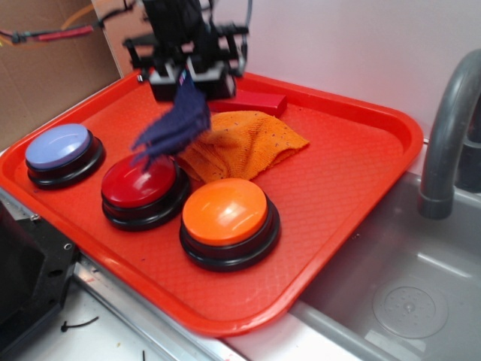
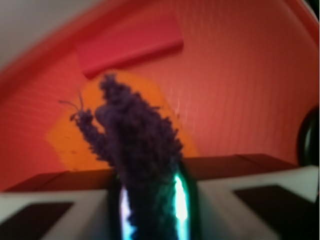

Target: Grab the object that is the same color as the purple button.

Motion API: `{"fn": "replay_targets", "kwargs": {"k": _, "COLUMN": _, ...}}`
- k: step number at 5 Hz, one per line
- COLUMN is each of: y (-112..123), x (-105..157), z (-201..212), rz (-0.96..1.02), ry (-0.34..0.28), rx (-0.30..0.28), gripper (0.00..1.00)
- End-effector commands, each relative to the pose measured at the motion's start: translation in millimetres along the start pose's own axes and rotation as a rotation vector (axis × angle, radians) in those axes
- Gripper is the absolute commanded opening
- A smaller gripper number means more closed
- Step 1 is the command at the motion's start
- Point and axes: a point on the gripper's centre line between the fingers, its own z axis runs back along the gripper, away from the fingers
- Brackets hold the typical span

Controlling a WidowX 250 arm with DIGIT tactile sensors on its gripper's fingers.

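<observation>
- Orange button (image 1: pixel 228 216) sits nearest, red button (image 1: pixel 143 186) and purple button (image 1: pixel 62 148) to its left.
- Gripper (image 1: pixel 188 77) clamps the purple cloth (image 1: pixel 174 122), hanging above the orange cloth (image 1: pixel 246 141).

Exterior view looks down from the front-right onto the red tray (image 1: pixel 361 188); wrist view hangs close above it, sharing the orange cloth (image 1: pixel 248 143) at twelve o'clock.

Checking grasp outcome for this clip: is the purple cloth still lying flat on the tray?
No. The purple cloth hangs pinched in the gripper, lifted above the orange cloth and the tray.
</observation>
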Motion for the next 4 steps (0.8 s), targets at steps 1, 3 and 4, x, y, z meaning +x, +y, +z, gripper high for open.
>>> {"fn": "replay_targets", "kwargs": {"k": 1, "y": 7.8, "x": 44.4, "z": 100.6, "rz": -0.247, "ry": -0.07, "rx": -0.111, "gripper": 0.0}}
{"fn": "replay_targets", "kwargs": {"k": 3, "y": 24.2, "x": 66.5, "z": 140.6, "rz": -0.22, "ry": -0.134, "rx": -0.119, "gripper": 0.0}}
{"fn": "replay_targets", "kwargs": {"k": 4, "y": 27.0, "x": 74.4, "z": 140.5, "rz": -0.201, "ry": -0.146, "rx": -0.091, "gripper": 0.0}}
